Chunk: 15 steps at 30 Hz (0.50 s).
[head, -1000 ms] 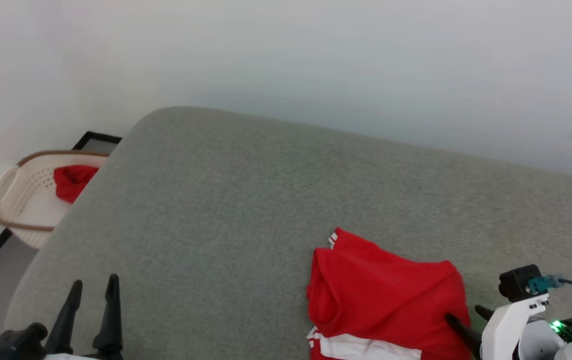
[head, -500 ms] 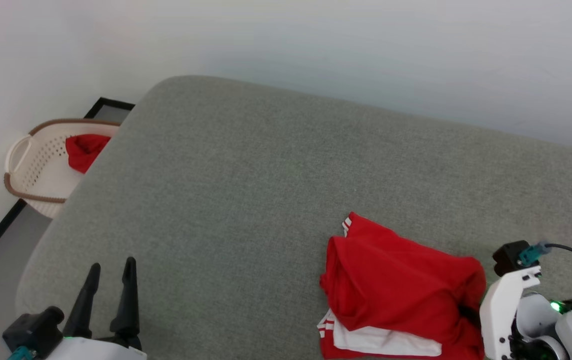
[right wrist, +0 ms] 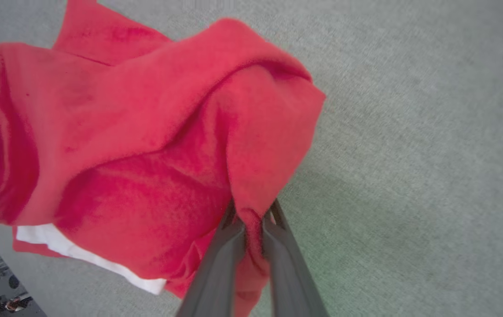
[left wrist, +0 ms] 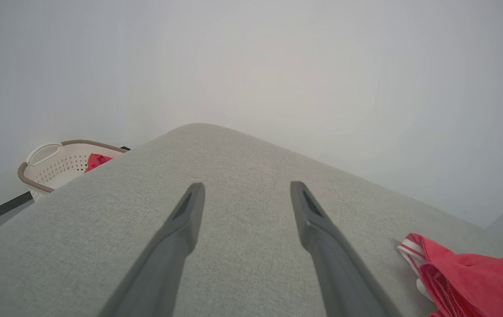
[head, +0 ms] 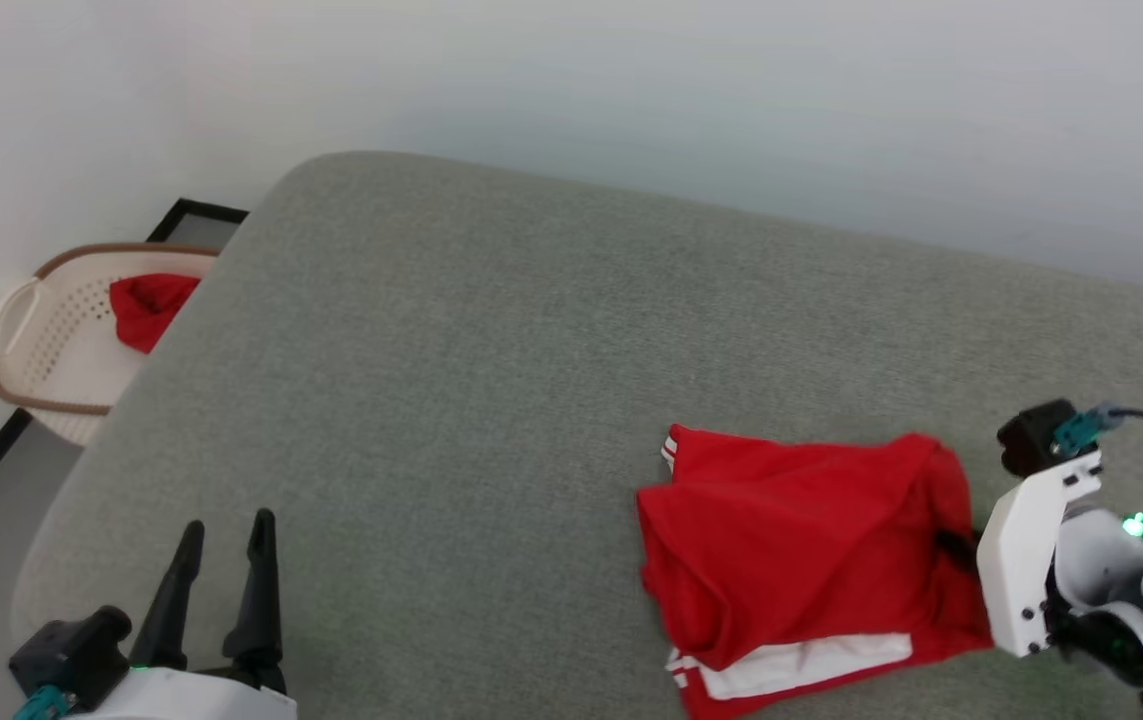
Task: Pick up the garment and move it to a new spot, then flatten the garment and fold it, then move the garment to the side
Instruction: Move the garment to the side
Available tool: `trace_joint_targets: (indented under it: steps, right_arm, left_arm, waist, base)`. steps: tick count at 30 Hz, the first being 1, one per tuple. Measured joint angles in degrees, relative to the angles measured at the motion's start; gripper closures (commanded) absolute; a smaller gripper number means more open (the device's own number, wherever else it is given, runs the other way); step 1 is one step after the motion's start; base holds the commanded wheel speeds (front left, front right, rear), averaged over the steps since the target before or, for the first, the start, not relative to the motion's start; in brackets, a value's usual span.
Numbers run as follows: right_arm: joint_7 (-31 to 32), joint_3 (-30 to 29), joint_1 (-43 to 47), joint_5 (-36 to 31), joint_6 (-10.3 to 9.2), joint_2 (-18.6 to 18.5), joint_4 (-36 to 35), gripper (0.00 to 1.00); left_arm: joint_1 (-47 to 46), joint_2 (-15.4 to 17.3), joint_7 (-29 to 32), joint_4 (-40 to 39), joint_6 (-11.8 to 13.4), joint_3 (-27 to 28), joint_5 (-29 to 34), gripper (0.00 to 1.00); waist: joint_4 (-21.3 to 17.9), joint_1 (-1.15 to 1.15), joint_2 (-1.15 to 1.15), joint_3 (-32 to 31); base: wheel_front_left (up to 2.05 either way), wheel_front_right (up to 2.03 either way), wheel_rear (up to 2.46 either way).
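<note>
Where the grey padded surface (head: 491, 400) spreads below the wall, the garment (head: 791, 530) lies bunched at its right front. A pale basket (head: 56, 345) stands off left. The right end effector (right wrist: 252, 213) pinches a red fold, and the left end effector (head: 228, 525) hovers, spread and empty.

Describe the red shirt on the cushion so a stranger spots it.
On the big grey cushion, toward its right side, lies a crumpled red shirt pinched by the right gripper. Unlike the red cloth in the basket, it shows white fabric and striped trim.
</note>
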Motion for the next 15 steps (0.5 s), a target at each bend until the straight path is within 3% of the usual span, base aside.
trace_joint_targets:
  steps: [15]
  right_arm:
    - [-2.03, 3.70, -6.71, -1.44, 0.00, -10.69, -6.86, 1.00]
  left_arm:
    - [-3.61, 0.53, 0.00, -0.05, 0.00, -2.71, 1.10, 0.00]
  waist:
    - [-4.84, 0.00, 0.00, 0.24]
  base:
    - [0.00, 0.00, 0.00]
